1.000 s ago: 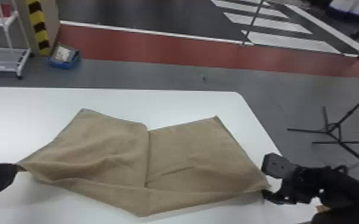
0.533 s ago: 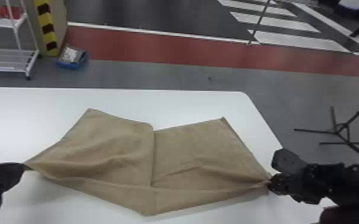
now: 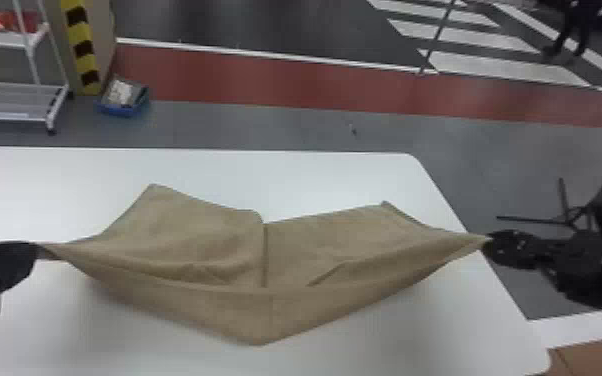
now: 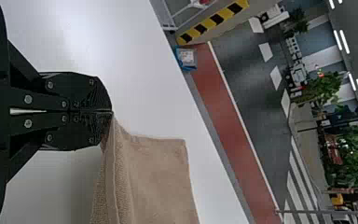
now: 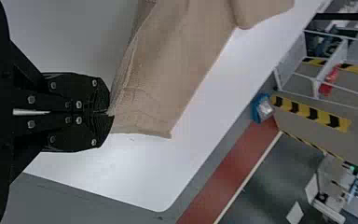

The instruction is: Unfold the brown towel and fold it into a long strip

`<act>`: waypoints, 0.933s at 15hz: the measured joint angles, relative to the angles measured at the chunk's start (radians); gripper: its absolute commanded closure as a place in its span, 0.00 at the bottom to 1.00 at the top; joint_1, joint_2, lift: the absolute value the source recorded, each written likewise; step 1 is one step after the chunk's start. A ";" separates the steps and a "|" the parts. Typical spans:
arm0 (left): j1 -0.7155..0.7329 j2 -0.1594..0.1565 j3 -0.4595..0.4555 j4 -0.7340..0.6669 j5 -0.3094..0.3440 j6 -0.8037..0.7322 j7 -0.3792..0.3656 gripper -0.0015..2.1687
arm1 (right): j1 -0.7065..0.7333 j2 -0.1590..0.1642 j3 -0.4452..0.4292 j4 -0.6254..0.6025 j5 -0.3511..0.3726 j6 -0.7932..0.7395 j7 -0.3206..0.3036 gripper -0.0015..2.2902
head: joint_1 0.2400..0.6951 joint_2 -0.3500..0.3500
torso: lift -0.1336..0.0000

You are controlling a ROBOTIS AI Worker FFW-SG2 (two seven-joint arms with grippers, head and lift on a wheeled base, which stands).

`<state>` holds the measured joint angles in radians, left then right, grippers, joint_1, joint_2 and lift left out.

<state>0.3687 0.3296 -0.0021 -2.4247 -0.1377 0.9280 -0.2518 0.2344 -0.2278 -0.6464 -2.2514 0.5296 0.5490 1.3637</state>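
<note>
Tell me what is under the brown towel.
Under the brown towel is the white table, which shows around the towel's edges. The part directly beneath is covered, so whether anything else lies there cannot be told.

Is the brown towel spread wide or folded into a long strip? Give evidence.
Spread wide: the brown towel extends broadly over the table, near corners lifted by the left end effector and right end effector.

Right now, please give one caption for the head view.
Left gripper and right gripper hold the brown towel between them.
</note>
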 measured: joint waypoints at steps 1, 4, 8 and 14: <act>-0.016 0.003 0.008 -0.020 0.001 0.002 0.000 0.61 | -0.035 0.009 -0.012 -0.034 -0.044 0.065 0.000 0.89 | 1.00 0.18 | 0.08; -0.123 0.004 0.008 -0.032 0.021 0.008 -0.001 0.61 | -0.147 0.030 0.011 -0.069 -0.079 0.205 -0.071 0.98 | 1.00 0.21 | 0.08; -0.426 -0.084 -0.023 0.196 0.096 0.012 -0.010 0.61 | -0.292 0.044 0.170 0.036 -0.035 0.288 -0.382 0.98 | 0.79 0.20 | 0.08; -0.924 -0.188 -0.080 0.700 0.144 -0.034 0.005 0.61 | -0.675 0.050 0.346 0.363 0.036 0.388 -0.570 0.98 | 0.37 0.24 | 0.08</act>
<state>-0.5552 0.1416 -0.0820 -1.7244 0.0060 0.8944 -0.2473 -0.4405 -0.1782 -0.3006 -1.8889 0.5661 0.9367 0.7937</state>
